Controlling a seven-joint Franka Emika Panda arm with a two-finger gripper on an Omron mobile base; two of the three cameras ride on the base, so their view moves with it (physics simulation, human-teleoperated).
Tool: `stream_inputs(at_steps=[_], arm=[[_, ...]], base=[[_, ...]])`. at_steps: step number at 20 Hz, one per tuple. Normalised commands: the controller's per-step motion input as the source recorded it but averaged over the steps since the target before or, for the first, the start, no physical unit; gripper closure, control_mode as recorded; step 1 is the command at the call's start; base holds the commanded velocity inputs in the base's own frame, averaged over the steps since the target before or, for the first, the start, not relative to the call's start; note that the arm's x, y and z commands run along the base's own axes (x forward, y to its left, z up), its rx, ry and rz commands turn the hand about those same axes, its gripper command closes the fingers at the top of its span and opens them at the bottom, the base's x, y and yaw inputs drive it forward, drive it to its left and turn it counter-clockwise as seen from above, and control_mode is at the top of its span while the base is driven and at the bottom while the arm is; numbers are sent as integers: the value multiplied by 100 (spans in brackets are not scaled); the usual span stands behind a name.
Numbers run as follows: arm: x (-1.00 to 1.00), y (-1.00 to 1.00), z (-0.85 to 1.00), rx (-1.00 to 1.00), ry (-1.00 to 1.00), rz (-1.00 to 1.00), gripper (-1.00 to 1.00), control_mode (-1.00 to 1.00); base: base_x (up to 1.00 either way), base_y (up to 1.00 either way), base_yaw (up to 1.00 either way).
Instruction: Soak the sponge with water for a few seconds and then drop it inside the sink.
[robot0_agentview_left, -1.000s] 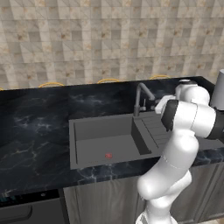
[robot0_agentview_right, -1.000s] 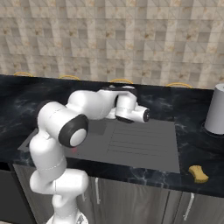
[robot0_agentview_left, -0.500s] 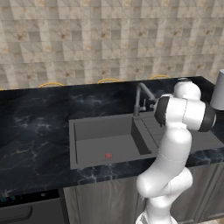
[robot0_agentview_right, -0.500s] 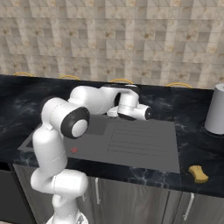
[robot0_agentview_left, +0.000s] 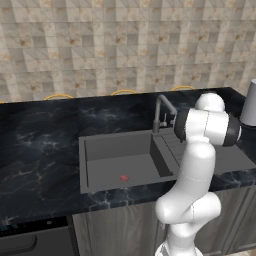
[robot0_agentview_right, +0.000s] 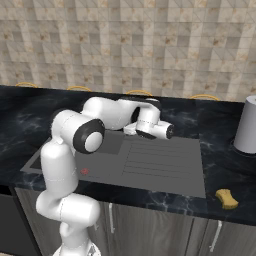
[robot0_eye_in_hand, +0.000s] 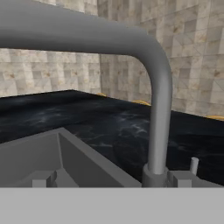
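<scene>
Partly behind the arm (robot0_agentview_left: 200, 150) is the sink's drainboard.

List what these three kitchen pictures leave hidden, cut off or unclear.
- Jaws: open or shut cannot be told; the arm covers them in the left base view.
- Faucet spout tip: cut off by the hand view's left edge.
- Grey container: cut by the right edge in the right base view.

the white jointed arm (robot0_agentview_right: 107, 112) reached forward, folded at its elbow; whether its fingers were parted was hidden.
</scene>
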Motion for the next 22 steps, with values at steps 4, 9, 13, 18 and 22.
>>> stream_inputs(at_steps=[4,9,13,18,22], arm=[[9,0,-11,0,-6,-5,-100,-100],[5,0,-8,0,-5,-6,-100,-100],[8,0,-5,0,-1,-7,-100,-100],[10,0,0,0,0,-7,-100,-100],[17,0,0,0,0,-1,-100,-100]], base=[[0,0,0],[0,0,0],[0,0,0],[0,0,0],[0,0,0]])
